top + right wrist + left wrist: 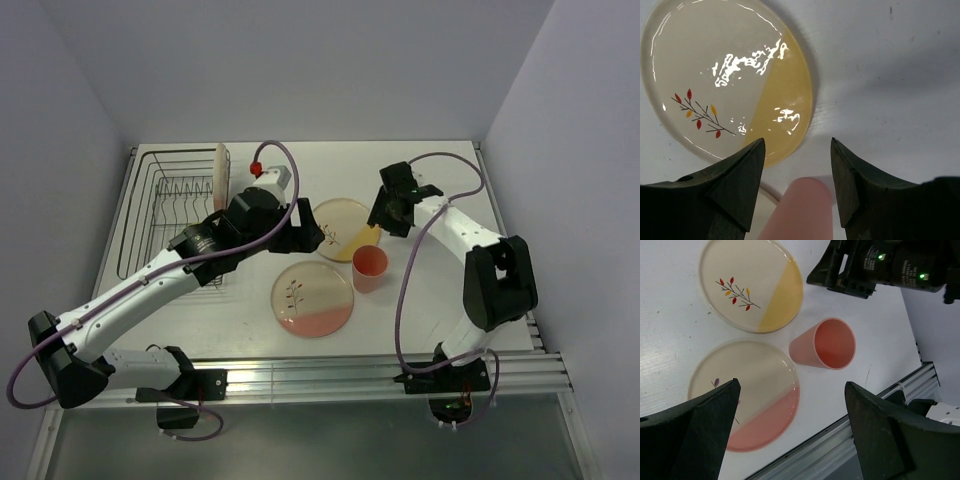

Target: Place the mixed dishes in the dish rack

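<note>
We take the pink cup (pixel 369 268) as our landmark: it stands upright on the white table (pixel 440 320), mouth open. Just left and behind it lies the plate with the yellow part (pixel 345 228); left and nearer lies the plate with the pink part (pixel 313 299), close to the cup but apart from it. Bare table runs to the cup's right and toward the near rail. Far left of the cup sits the black wire rack (pixel 165 215), one plate (pixel 220 178) standing on edge in it.

Our left claw (pixel 790 425) hangs wide and empty above the cup and the pink plate. Our right claw (pixel 796 175) is spread moderately, holding nothing, behind the cup.

Only the overhead view shows the rack. The left wrist view shows the cup's hollow; the right wrist view shows only the cup's side between the fingers, plus the red and yellow leaf sprig (pixel 697 114).
</note>
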`<state>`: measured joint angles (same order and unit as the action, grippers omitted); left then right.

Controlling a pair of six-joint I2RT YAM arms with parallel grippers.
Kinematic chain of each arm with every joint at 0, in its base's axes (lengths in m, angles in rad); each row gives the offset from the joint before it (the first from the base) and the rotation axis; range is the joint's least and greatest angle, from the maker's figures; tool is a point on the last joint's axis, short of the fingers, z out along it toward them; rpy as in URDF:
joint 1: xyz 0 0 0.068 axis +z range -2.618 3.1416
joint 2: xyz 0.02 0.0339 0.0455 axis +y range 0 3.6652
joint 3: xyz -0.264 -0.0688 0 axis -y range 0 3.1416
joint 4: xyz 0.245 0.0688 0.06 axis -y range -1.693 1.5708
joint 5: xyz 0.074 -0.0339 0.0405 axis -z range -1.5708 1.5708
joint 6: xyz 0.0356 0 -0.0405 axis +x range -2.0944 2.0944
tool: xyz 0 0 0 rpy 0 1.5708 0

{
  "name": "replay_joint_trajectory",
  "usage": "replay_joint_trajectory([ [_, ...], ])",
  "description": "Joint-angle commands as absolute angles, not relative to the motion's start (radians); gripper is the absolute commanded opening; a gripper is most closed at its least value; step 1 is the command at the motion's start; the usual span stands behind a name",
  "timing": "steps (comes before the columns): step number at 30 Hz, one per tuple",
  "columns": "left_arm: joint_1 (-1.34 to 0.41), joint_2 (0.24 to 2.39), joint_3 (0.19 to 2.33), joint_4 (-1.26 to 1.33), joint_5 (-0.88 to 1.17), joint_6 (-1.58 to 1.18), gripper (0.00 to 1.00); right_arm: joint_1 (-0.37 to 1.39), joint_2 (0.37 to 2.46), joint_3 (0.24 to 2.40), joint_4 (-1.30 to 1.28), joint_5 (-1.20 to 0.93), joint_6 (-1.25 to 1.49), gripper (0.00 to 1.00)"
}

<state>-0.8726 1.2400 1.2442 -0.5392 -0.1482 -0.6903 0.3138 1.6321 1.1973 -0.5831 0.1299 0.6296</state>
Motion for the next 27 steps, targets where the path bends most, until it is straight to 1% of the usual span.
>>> replay_joint_trajectory([
  [1, -0.879, 1.232, 1.301, -0.521, -0.169, -0.657, 0.92, 0.313, 1.663, 1.189, -0.502, 0.081, 0.617, 0.62],
  [4, -0.879, 1.250, 1.319, -0.540, -0.166, -0.657, 0.92, 0.318, 1.710, 1.193, -0.479, 0.061, 0.609, 0.59],
  [9, -0.882, 1.270, 1.345, -0.552, -0.164, -0.667, 0.92, 0.321, 1.773, 1.204, -0.474, 0.084, 0.620, 0.57],
  [16, -0.888, 1.304, 1.379, -0.561, -0.157, -0.666, 0.92, 0.321, 1.824, 1.155, -0.419, 0.086, 0.658, 0.55],
  [18, -0.891, 1.310, 1.385, -0.561, -0.155, -0.666, 0.92, 0.322, 1.833, 1.144, -0.402, 0.081, 0.670, 0.50],
  [22, -0.897, 1.312, 1.388, -0.561, -0.156, -0.663, 0.91, 0.336, 1.841, 1.111, -0.359, 0.107, 0.719, 0.46],
  [24, -0.899, 1.307, 1.379, -0.561, -0.163, -0.663, 0.91, 0.347, 1.853, 1.098, -0.341, 0.133, 0.744, 0.42],
  [25, -0.899, 1.302, 1.374, -0.561, -0.164, -0.663, 0.91, 0.351, 1.858, 1.097, -0.341, 0.144, 0.750, 0.38],
  [26, -0.900, 1.298, 1.365, -0.560, -0.167, -0.664, 0.91, 0.360, 1.864, 1.095, -0.336, 0.152, 0.756, 0.31],
  [27, -0.900, 1.293, 1.361, -0.557, -0.167, -0.663, 0.91, 0.364, 1.871, 1.086, -0.331, 0.167, 0.771, 0.28],
])
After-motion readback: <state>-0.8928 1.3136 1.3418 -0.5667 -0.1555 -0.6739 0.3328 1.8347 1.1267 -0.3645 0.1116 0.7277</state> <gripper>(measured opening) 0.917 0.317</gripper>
